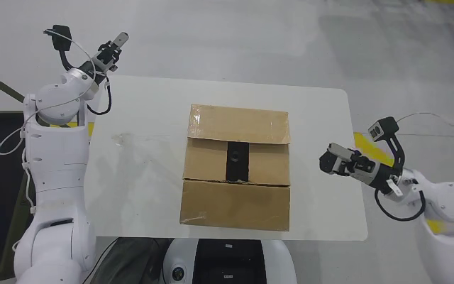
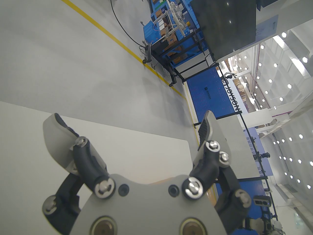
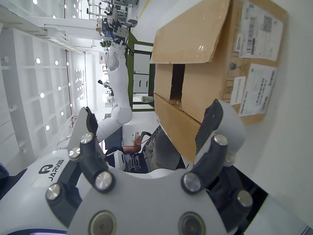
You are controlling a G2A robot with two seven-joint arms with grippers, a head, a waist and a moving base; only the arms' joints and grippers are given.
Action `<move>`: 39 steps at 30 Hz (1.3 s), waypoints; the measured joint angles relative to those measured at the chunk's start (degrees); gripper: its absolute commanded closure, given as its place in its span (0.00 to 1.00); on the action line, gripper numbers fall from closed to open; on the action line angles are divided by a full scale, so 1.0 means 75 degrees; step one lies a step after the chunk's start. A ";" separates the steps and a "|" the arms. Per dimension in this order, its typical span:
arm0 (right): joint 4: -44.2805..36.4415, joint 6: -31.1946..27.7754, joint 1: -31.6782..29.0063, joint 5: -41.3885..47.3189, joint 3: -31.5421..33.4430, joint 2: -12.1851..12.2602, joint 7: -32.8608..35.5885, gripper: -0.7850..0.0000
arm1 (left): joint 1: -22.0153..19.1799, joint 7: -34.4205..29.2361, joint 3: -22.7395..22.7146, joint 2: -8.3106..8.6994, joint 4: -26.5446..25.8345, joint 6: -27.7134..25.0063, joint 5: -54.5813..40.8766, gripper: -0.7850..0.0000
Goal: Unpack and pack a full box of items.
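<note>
- The brown cardboard box point(image 1: 237, 167) sits mid-way across the white table point(image 1: 142, 184). Nothing is out yet, so I judge that opening the flaps is the step in hand.
- Its near flap point(image 1: 235, 206) lies flat, so I'd leave that one for second.
- My right gripper point(image 1: 326, 160) hangs just off the box's right side, fingers spread and empty. I'd bring it in level, above the labelled wall.
- A dark rectangular gap point(image 1: 236, 161) shows between the flaps. I cannot tell what is inside.
- The far flap point(image 1: 238, 124) stands slightly tilted up. Its raised edge looks the easiest to hook and fold back.
- My left gripper point(image 1: 119, 41), spread and empty, is over the table's far left corner, pointing away from the box. I'd bring it in to steady the box.
</note>
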 measured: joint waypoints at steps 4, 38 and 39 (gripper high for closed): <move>0.0213 0.0065 0.0114 0.0178 -0.0008 0.0008 0.0119 0.00 | 0.0000 0.0000 0.0000 0.0000 0.0000 0.0000 0.0000 0.00; 0.0218 0.0063 0.0119 0.0184 -0.0011 0.0008 0.0126 0.00 | -0.0202 -0.1393 0.0393 -0.0017 -0.0143 -0.0969 -0.1587 0.00; 0.0218 0.0063 0.0119 0.0184 -0.0011 0.0008 0.0126 0.00 | -0.0245 -0.1592 0.0440 -0.0018 -0.0101 -0.1083 -0.1789 0.00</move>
